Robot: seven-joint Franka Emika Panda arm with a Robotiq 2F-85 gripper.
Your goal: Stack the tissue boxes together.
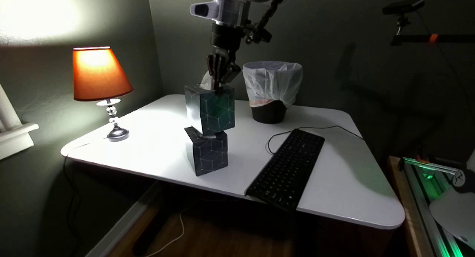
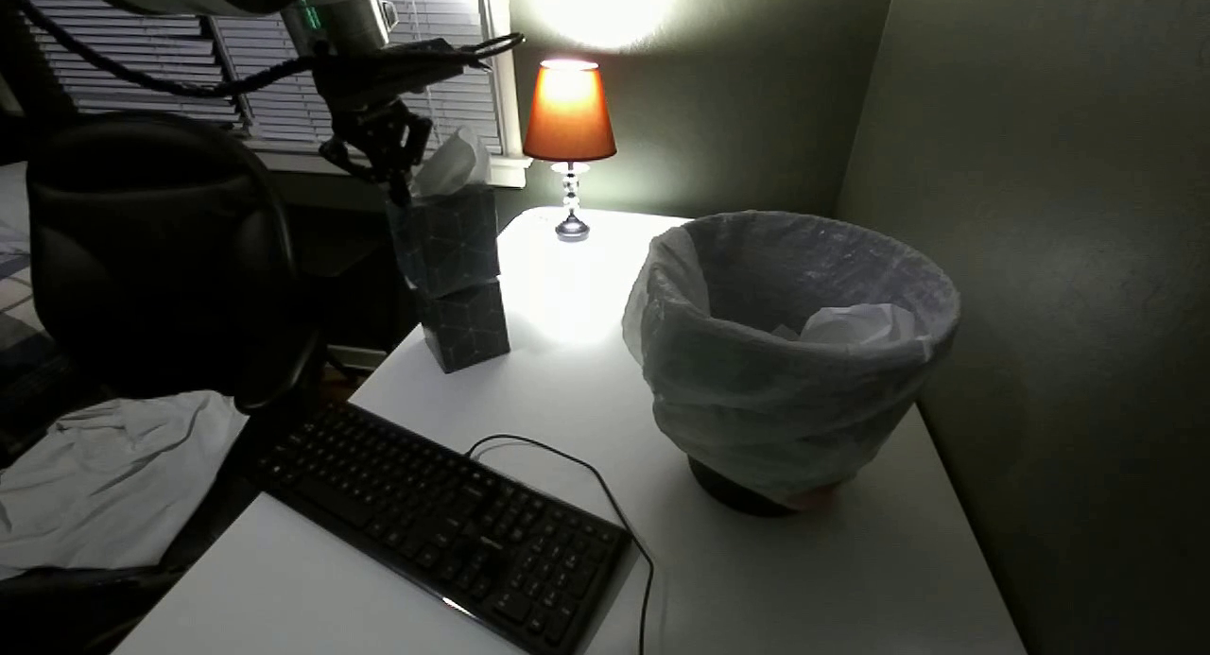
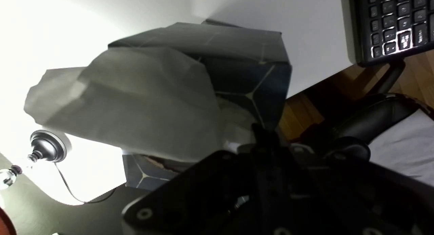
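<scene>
Tissue boxes (image 2: 442, 244), cube-shaped and of line-patterned cardboard, form a near-tower: the blue-teal box (image 1: 213, 110) is above the dark navy box (image 1: 207, 153), which stands upright on the white table (image 1: 148, 145) close to its edge. Judging by this, the step in hand is the placing, well along but not yet finished. The black gripper (image 1: 218, 88) reaches down from above with its fingers close together and appears to pinch the upper box by the rim of one top edge, beside the white tissue (image 2: 456, 163) that rises from its opening. In an exterior view the upper box looks slightly tilted and out of line with the lower one, and a pale bit of tissue (image 1: 209, 137) shows at the seam between them; whether the lower box bears the full weight cannot be told. The next move probably calls for squaring the upper box over the lower, easing it down until it sits level on the tissue beneath, then parting the fingers and rising straight up so that the box is not dragged along.
</scene>
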